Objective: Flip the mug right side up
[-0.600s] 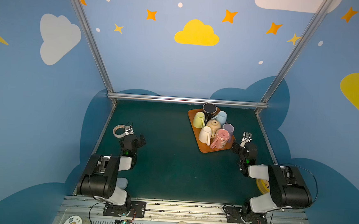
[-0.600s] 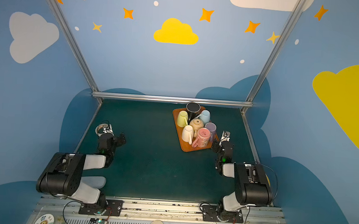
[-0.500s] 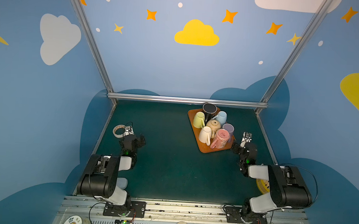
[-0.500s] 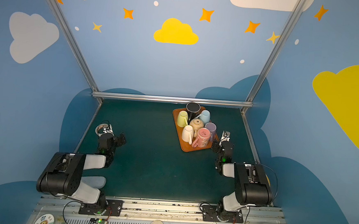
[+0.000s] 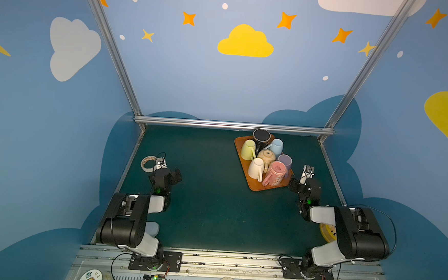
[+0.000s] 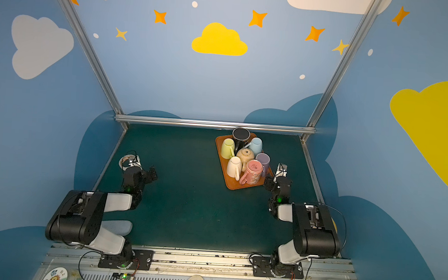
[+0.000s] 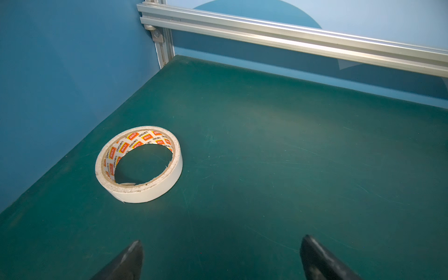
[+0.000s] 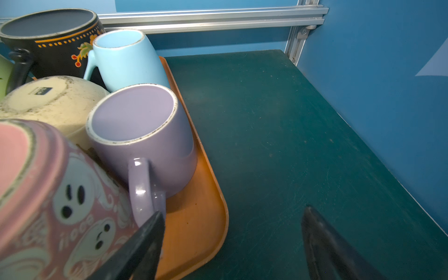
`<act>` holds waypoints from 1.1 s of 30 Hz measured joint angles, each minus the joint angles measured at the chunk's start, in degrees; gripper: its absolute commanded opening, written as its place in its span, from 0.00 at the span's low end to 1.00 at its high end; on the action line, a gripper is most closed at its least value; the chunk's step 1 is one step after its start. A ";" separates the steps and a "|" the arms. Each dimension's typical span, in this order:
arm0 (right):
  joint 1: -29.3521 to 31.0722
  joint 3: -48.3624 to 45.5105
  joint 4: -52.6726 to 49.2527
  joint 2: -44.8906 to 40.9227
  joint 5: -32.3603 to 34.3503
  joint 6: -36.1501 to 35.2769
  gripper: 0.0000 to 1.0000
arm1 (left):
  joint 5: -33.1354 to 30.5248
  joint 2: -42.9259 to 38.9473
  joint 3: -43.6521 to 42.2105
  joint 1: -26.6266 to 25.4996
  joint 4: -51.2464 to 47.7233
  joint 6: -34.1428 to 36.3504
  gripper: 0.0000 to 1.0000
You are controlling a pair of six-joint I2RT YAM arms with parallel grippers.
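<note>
Over on the right half of the green table (image 5: 213, 214): an orange tray (image 5: 253, 183), long way running mostly near to far, packed with seven mugs, all bottom up. Not clear which one to flip; none lifted.

Right beside the tray's near right corner: the right gripper (image 5: 292, 182), spread wide, holding nothing. Much closer to the mugs than the left gripper (image 5: 176, 174), way off by the left edge, also spread wide and empty. So most likely a job for the right arm.

Just ahead and to the left of the right gripper: the pink mug (image 5: 275, 172) with white ghosts, closest of all in both top views. Next behind it, the purple mug (image 8: 145, 135), standing straight on its rim, long way up and down, handle (image 8: 143, 191) turned back toward the gripper. One black finger (image 8: 145, 242) right by that handle in the right wrist view. Touching or not? Hard to tell. Probably a short reach forward and left, then a pinch on a side wall or handle.

Near the left gripper: a tape roll (image 7: 150, 191), flat on the table, not part of the job.

Writing: "deli" printed over and over inside the tape roll. A small dark label on the bottom of the cream mug (image 8: 48, 97), too small to read. Some marks on the pink mug's bottom, too blurry.
</note>
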 measured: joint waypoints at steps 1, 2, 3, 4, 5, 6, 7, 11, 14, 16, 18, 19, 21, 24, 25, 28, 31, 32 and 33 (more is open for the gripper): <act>0.00 0.00 0.00 0.00 0.00 -0.02 0.82 | 0.00 0.00 0.00 0.00 0.00 0.00 1.00; 0.00 0.00 0.00 0.00 0.00 0.00 0.82 | 0.00 0.00 0.00 0.00 0.00 0.00 1.00; 0.00 0.00 0.00 0.00 0.00 -0.02 0.82 | 0.00 0.00 0.00 0.00 0.00 0.00 1.00; 0.00 0.00 0.00 0.00 0.00 -0.02 0.82 | 0.00 0.00 0.00 0.00 0.00 0.00 1.00; 0.00 0.00 0.00 0.00 0.00 0.00 0.82 | 0.00 0.00 0.00 0.00 0.00 0.00 1.00; 0.00 0.00 0.00 0.00 0.00 0.00 0.82 | 0.00 0.00 0.00 0.00 0.00 0.00 1.00; 0.00 0.00 0.00 0.00 0.00 -0.02 0.82 | 0.00 0.00 0.00 0.00 0.00 0.00 1.00; 0.00 0.00 0.00 0.00 0.00 0.00 0.82 | 0.00 0.00 0.00 0.00 -0.02 0.00 1.00; 0.00 0.00 0.00 0.00 0.00 0.00 0.82 | 0.00 0.00 0.00 0.00 -0.02 0.00 1.00; 0.00 0.00 0.00 0.00 0.00 -0.02 0.82 | 0.00 0.00 0.00 0.00 -0.02 0.00 1.00; 0.00 0.00 0.00 0.00 0.00 -0.02 0.82 | 0.00 0.00 0.00 0.00 -0.02 0.00 1.00; 0.00 0.00 0.00 0.00 0.00 -0.02 0.82 | 0.00 0.00 0.00 0.00 -0.02 0.00 1.00; 0.00 0.00 0.00 0.00 0.00 0.00 0.82 | 0.00 0.00 0.00 0.00 -0.02 0.00 1.00; 0.00 0.00 0.00 0.00 0.00 -0.02 0.82 | 0.02 0.00 0.00 0.00 -0.04 -0.02 1.00; 0.00 0.00 0.00 0.00 -0.02 0.00 0.82 | 0.02 0.00 0.00 0.02 -0.07 -0.02 1.00; 0.00 0.00 0.00 0.00 -0.02 0.00 0.82 | 0.24 0.00 0.00 0.07 -0.09 -0.07 1.00; 0.07 0.00 -0.15 -0.13 0.11 -0.04 0.82 | 0.96 -0.04 1.20 0.07 -2.73 0.04 1.00; 0.31 -0.07 -0.22 -0.35 0.07 -0.15 0.82 | 1.20 -0.22 2.47 0.07 -5.09 0.04 1.00; 0.44 -0.22 -0.11 -0.68 0.07 -0.46 0.82 | 1.49 -0.52 3.82 0.07 -7.48 0.09 1.00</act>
